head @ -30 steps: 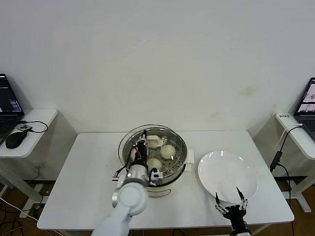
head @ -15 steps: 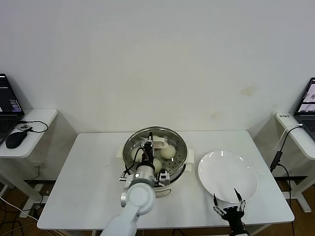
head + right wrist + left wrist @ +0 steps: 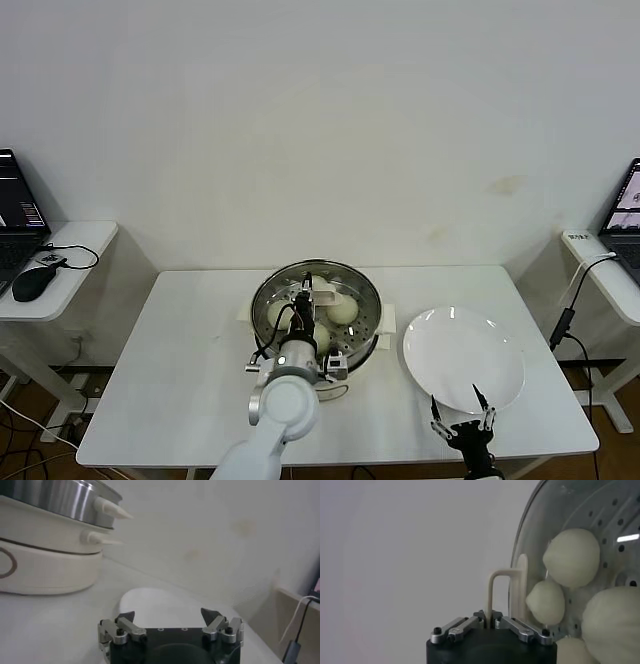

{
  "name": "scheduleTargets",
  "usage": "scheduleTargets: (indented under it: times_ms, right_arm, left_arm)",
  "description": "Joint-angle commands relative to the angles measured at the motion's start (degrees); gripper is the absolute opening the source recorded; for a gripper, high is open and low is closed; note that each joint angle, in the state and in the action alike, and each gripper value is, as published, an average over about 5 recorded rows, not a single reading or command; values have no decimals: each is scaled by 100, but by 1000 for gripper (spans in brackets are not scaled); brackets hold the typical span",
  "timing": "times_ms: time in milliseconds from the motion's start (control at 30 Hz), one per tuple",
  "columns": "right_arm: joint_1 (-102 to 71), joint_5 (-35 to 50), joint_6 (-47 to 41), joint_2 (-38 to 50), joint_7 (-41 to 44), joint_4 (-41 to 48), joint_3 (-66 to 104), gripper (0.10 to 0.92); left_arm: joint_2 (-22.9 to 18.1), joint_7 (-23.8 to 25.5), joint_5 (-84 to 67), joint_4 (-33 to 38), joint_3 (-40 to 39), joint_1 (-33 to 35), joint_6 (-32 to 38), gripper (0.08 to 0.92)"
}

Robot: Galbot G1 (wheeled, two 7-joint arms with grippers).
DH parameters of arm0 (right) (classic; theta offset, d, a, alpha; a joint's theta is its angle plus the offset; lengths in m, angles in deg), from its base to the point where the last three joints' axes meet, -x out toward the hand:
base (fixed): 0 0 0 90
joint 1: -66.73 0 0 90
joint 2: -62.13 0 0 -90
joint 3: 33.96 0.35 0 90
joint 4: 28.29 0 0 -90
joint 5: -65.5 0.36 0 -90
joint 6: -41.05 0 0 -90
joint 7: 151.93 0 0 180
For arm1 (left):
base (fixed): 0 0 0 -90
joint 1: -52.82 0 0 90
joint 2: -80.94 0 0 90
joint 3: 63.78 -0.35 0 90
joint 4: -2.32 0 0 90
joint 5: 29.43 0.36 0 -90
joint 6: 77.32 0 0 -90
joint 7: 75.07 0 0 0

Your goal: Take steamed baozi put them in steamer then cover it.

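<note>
The steamer (image 3: 364,344) stands mid-table on its white base (image 3: 45,565). A clear glass lid (image 3: 352,286) lies over it. Through the glass I see the steamed baozi (image 3: 342,311) on the perforated tray. The left wrist view shows several of them, such as one (image 3: 571,557) and another (image 3: 546,601). My left gripper (image 3: 305,292) is above the lid's middle. Its jaws (image 3: 488,620) pinch the thin bar of the cream lid handle (image 3: 507,592). My right gripper (image 3: 455,408) is open and empty at the table's front edge, just in front of the white plate (image 3: 463,358).
The white table (image 3: 180,340) has bare surface left of the steamer. The plate (image 3: 160,602) holds nothing. A side table on the left carries a laptop and a mouse (image 3: 30,283). Another on the right has a laptop and a hanging cable (image 3: 565,315).
My left gripper has shifted the lid slightly rightward above the steamer until it sits centred over the pot. The right gripper has drifted slightly towards the front edge.
</note>
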Motion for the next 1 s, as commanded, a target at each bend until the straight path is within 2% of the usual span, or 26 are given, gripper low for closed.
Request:
scheduleTargets:
  times_ms: [33,367,600,700,767,833,933,1000]
  right_arm:
    - [10,-6,-9,4,7,16,-12,823]
    - [18,-11,-4,26,11,45,-29,823]
    - [-6,6,-7,79,14,40,-50,823]
    - [-54,111,5,174,23,-9,-73,823]
    - [-116,264,20,290,35,-66,-81,823]
    - [-160,390,11,370,52,-123,-80,823]
    - [-201,495,-31,397,76,-195,-102,823]
    - [-245,558,-61,413,92,-254,-137,823]
  left_arm:
    - [6,-4,9,149,-8,79,13,231]
    - [371,-142,-249,1304,90,903,86,517]
    - [853,-594,-1383,2701,481,2104,190,724]
    - [1041,-1192,-2604,3152,926,2883,363,789]
    - [1134,-1830,-3930,3306,1327,3361,600,809]
    - [1238,-2504,-5905,3258,1949,3778,1221,821]
    - [1290,-2939,-8148,2872,2853,4247,2464,823]
    - [1267,-3012,-8766,2618,3137,4457,2875,823]
